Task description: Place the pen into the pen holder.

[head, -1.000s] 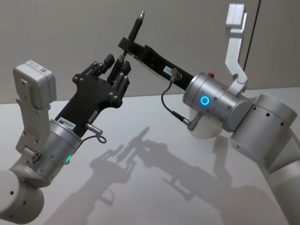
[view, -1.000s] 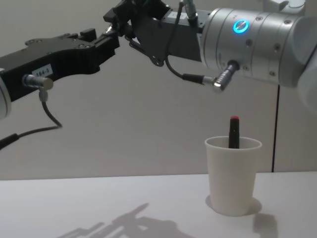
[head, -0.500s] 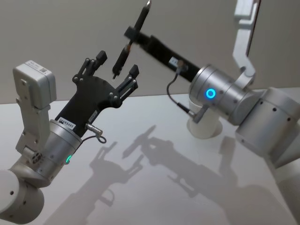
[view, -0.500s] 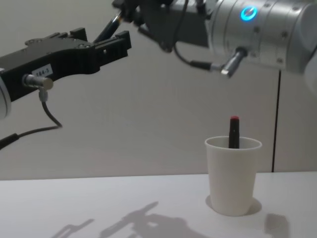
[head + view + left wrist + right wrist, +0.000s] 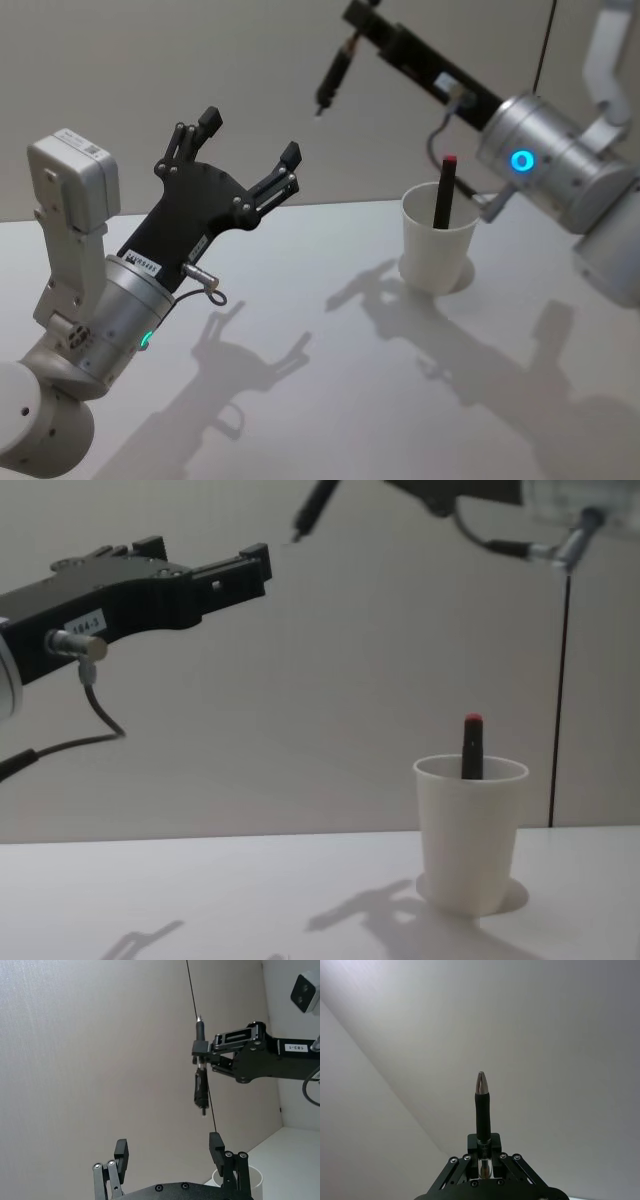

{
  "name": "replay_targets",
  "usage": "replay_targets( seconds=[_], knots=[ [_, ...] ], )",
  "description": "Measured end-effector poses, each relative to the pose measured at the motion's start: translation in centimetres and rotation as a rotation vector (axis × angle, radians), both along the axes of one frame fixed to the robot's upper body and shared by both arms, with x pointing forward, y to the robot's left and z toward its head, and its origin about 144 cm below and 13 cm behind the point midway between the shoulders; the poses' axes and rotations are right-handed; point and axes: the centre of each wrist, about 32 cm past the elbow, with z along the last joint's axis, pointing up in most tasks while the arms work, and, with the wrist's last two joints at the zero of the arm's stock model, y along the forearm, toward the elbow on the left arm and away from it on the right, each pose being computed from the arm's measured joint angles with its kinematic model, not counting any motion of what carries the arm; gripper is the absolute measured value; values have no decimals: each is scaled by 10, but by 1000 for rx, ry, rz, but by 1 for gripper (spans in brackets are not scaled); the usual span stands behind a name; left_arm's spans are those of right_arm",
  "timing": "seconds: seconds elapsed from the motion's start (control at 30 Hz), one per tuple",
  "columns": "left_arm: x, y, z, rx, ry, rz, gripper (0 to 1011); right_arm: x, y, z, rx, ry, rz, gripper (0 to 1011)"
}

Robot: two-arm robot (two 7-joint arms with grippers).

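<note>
Right gripper (image 5: 204,1055) clamped on slim black pen (image 5: 333,73) with silvery tip, raised high, pen hanging tilted out of its jaws. Below and beside it, plain white tapered pen holder (image 5: 437,252) upright on table (image 5: 330,400), red-capped dark pen (image 5: 443,189) inside. Farther off, left gripper (image 5: 246,148) spread wide, empty, raised above table.
</note>
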Motion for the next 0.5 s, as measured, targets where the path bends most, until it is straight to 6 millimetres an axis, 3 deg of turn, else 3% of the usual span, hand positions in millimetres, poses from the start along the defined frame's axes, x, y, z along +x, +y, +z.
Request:
replay_targets(
  seconds=[0.5],
  knots=[
    [0,0,0,0,0,0,1001,-12,-39,12,-196,-113,-174,132]
  ],
)
